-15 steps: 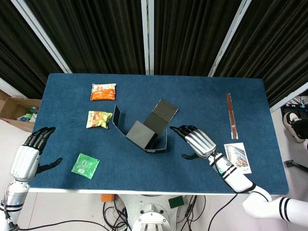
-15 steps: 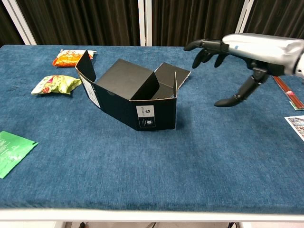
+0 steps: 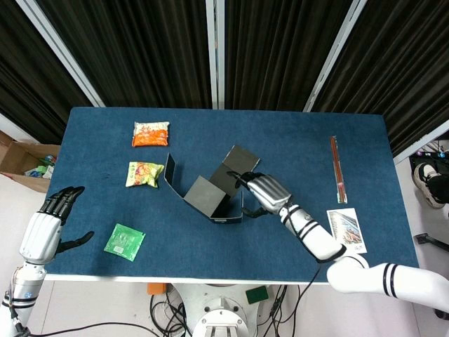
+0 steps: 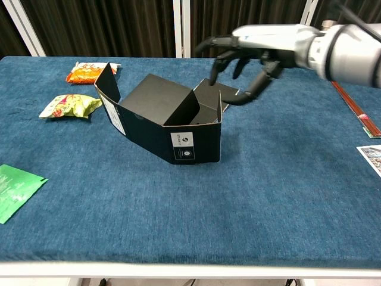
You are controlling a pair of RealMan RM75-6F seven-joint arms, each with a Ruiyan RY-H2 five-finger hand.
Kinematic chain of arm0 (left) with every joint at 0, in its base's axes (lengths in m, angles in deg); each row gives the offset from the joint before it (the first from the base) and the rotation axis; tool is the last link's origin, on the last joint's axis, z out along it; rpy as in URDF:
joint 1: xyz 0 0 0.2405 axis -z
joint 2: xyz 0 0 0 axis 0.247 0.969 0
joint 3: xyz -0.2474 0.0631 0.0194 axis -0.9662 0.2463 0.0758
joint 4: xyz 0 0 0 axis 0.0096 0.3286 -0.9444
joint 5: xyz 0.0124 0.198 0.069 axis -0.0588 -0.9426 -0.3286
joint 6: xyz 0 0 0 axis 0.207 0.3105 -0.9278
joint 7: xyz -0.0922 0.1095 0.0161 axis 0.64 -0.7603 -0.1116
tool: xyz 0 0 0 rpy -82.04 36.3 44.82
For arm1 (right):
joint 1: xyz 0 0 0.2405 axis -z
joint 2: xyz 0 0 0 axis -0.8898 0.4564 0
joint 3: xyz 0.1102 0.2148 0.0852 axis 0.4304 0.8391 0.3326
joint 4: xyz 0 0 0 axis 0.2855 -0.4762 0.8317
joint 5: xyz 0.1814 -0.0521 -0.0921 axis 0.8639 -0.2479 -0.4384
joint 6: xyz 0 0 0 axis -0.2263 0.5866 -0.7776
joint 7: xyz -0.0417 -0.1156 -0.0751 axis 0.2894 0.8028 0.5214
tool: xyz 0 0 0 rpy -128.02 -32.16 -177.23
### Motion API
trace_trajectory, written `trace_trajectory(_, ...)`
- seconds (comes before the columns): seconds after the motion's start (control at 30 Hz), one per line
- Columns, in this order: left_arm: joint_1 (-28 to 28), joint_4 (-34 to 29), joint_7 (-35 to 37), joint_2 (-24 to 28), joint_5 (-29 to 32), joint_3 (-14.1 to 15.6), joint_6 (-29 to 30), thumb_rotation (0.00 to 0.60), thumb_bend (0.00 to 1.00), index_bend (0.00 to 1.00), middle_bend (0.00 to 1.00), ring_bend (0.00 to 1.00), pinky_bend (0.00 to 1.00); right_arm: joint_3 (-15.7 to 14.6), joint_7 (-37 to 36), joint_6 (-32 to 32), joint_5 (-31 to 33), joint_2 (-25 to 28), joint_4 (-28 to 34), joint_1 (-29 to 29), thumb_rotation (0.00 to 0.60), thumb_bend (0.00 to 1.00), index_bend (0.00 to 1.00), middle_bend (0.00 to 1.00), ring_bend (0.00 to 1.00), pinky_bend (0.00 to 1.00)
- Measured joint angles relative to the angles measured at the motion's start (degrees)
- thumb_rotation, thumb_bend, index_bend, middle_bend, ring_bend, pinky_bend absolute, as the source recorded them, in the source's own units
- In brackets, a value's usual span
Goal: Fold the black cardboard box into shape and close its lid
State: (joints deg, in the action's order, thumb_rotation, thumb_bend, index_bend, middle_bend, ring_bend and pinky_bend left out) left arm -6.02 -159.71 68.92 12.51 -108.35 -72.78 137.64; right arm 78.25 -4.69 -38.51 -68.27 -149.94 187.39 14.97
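The black cardboard box (image 3: 207, 193) stands half-folded in the middle of the blue table (image 3: 295, 140), its walls up and its top open. In the chest view the box (image 4: 166, 122) shows a side flap raised at the left and its lid flap lying flat behind it. My right hand (image 3: 263, 191) hovers at the box's right rear corner, fingers spread and holding nothing; in the chest view the right hand (image 4: 244, 50) has its thumb down beside the right wall, and contact is unclear. My left hand (image 3: 48, 225) hangs open off the table's left edge.
An orange snack packet (image 3: 151, 133) and a yellow-green one (image 3: 144, 173) lie left of the box. A green sachet (image 3: 124, 241) sits near the front left edge. Red chopsticks (image 3: 337, 168) and a printed card (image 3: 346, 229) lie at the right.
My right hand has moved left from the bare table to the box's right rear corner. The box and my left hand have hardly moved.
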Motion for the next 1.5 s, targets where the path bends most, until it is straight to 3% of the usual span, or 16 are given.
trace_trajectory(0.17,0.0,0.2,0.5,0.1,0.6,0.2,-0.4,0.6,0.09,0.09,0.14,0.12,0.21,1.0,2.1,-2.8,11.0,-4.2,-2.5,-6.8,0.6,0.31,0.09,0.33,0.15,0.25)
trace_trajectory(0.27,0.0,0.4,0.7,0.1,0.8,0.2,-0.6,0.6,0.09,0.09,0.14,0.12,0.21,1.1,3.4,-3.3,13.4,-7.7,-4.5,-10.6,0.6,0.29,0.14,0.33,0.15,0.23)
trace_trajectory(0.47,0.0,0.6,0.9,0.0,1.3,0.4,-1.0,0.6,0.09,0.09,0.14,0.12,0.21,-0.7,10.4,0.0,9.5,-12.8,-6.6,-14.4,0.6,0.25,0.43,0.37,0.15,0.22)
trace_trajectory(0.57,-0.2,0.8,1.1,-0.1,1.3,0.5,-0.9,0.6,0.09,0.09,0.14,0.12,0.21,-2.9,16.0,2.9,5.5,-15.3,-7.6,-15.8,0.6,0.26,0.51,0.39,0.15,0.21)
trace_trajectory(0.7,-0.5,1.4,1.9,-0.3,1.6,0.7,-0.8,0.6,0.09,0.09,0.14,0.12,0.21,-7.0,22.5,7.0,-1.9,-18.2,-8.9,-16.6,0.6,0.27,0.51,0.38,0.15,0.19)
trace_trajectory(0.73,-0.5,1.6,2.1,-0.4,1.7,0.7,-0.9,0.6,0.09,0.09,0.14,0.12,0.21,-8.1,23.7,7.7,-3.5,-18.8,-9.2,-16.7,0.6,0.27,0.48,0.37,0.15,0.18)
trace_trajectory(0.83,-0.5,2.0,2.3,-0.5,1.7,0.8,-0.8,0.6,0.09,0.09,0.14,0.12,0.21,-11.2,26.2,8.4,-6.3,-19.7,-8.9,-16.8,0.6,0.26,0.22,0.26,0.13,0.15)
trace_trajectory(0.93,-0.7,2.4,2.5,-0.7,1.6,0.8,-0.3,0.6,0.09,0.09,0.14,0.12,0.21,-11.6,26.1,9.1,-7.1,-18.9,-7.3,-16.4,0.6,0.2,0.07,0.19,0.11,0.14)
trace_trajectory(1.03,-0.9,2.9,3.0,-0.8,1.8,0.7,0.0,0.6,0.09,0.09,0.14,0.12,0.21,-11.8,24.7,11.5,-10.7,-16.4,-4.0,-15.1,0.6,0.19,0.07,0.21,0.11,0.14)
trace_trajectory(1.1,-1.0,3.3,3.3,-0.9,1.9,0.7,0.0,0.6,0.09,0.09,0.14,0.12,0.21,-11.9,23.2,14.4,-14.3,-13.2,-1.2,-13.6,0.6,0.19,0.1,0.25,0.11,0.14)
trace_trajectory(1.27,-1.0,3.4,3.3,-1.1,1.8,0.6,0.4,0.6,0.09,0.09,0.14,0.12,0.21,-11.5,19.3,20.9,-18.2,-3.8,2.1,-9.4,0.6,0.19,0.3,0.36,0.15,0.21)
trace_trajectory(1.4,-1.0,2.9,2.8,-1.0,1.5,0.8,0.5,0.6,0.09,0.09,0.14,0.12,0.21,-11.0,18.9,18.7,-16.6,-0.5,-0.2,-8.8,0.6,0.21,0.34,0.37,0.19,0.36)
trace_trajectory(1.5,-1.2,2.4,2.5,-1.0,1.5,0.9,0.5,0.6,0.09,0.09,0.14,0.12,0.21,-11.0,19.7,15.1,-15.1,-1.1,-4.6,-9.3,0.6,0.21,0.34,0.38,0.2,0.39)
